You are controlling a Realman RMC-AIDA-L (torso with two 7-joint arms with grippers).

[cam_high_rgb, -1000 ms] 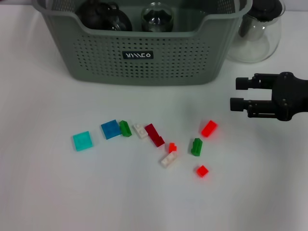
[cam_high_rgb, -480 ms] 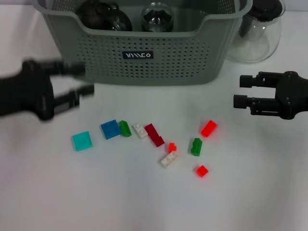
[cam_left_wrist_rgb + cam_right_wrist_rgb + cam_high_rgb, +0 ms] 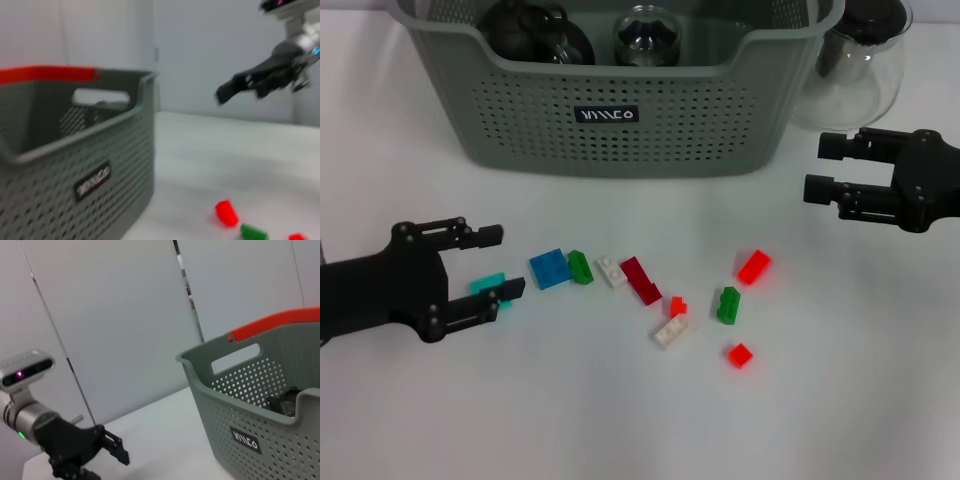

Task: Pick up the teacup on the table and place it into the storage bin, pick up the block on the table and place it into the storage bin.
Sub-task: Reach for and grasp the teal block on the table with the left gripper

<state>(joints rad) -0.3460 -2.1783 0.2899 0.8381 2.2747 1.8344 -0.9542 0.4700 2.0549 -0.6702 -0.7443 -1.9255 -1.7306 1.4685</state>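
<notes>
The grey-green storage bin [image 3: 620,110] stands at the back centre, with a dark glass vessel [image 3: 535,35] and a clear one [image 3: 645,30] inside. No teacup shows on the table. Small blocks lie in front of the bin: teal [image 3: 488,284], blue [image 3: 549,268], green [image 3: 581,266], dark red [image 3: 641,279], red [image 3: 754,266] and others. My left gripper [image 3: 505,262] is open, low at the left, its lower finger above the teal block, partly covering it. My right gripper [image 3: 817,168] is open and empty at the right, above the table. The bin also shows in the left wrist view [image 3: 75,150] and the right wrist view [image 3: 260,405].
A clear glass carafe [image 3: 855,65] stands right of the bin, just behind the right gripper. White, green and red blocks [image 3: 728,305] cluster between the two grippers. The left wrist view shows the right gripper [image 3: 250,82] far off; the right wrist view shows the left gripper [image 3: 116,450].
My left arm came into view from the left and dropped from beside the bin down toward the teal block. My right gripper drifted slightly right and back.
</notes>
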